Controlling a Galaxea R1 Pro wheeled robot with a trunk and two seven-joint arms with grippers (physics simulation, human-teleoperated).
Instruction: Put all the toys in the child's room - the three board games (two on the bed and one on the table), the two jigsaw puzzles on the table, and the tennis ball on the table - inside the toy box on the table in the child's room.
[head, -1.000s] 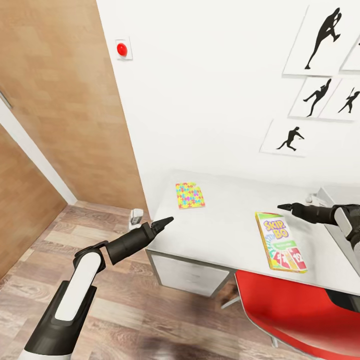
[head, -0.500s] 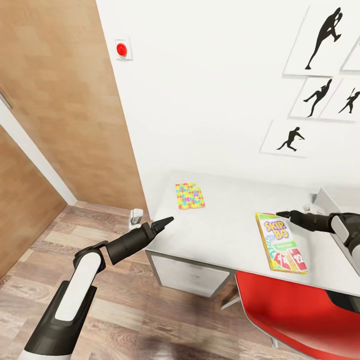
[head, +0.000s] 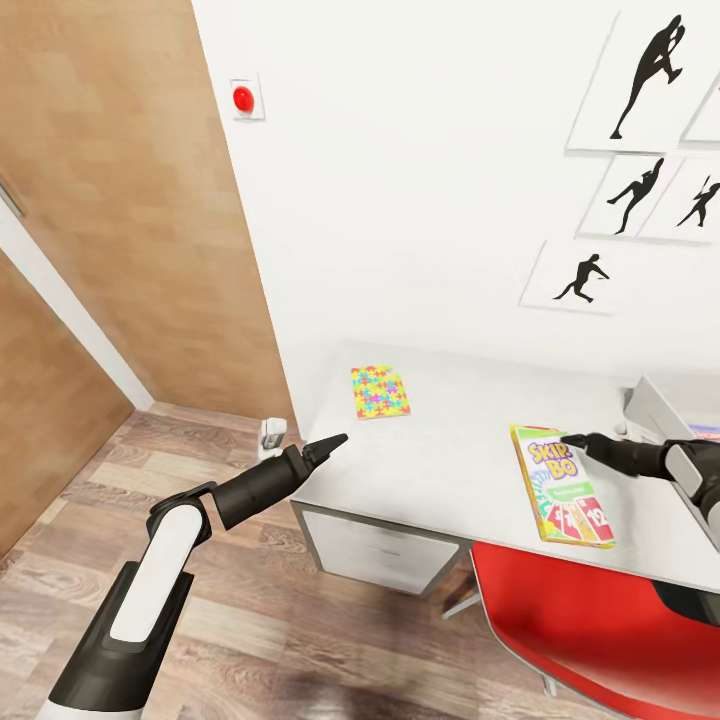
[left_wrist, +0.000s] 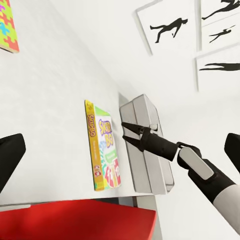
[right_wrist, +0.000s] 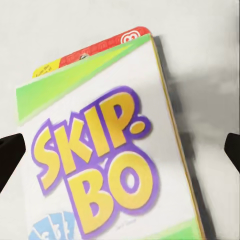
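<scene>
now your right gripper (head: 572, 439) hovers just over the far end of the board game (head: 560, 484), which lies flat on the table (head: 450, 455) near its front edge, above the red chair (head: 600, 630). its fingers (right_wrist: 10, 152) are spread wide, one at each side of the box lid. lower straight down so the pads bracket the box's long edges, then close evenly. the toy box (left_wrist: 150, 150) sits just beside the game. your left gripper (head: 335, 440) rests wide open beside the table's corner, away from the jigsaw puzzle (head: 379, 390).
</scene>
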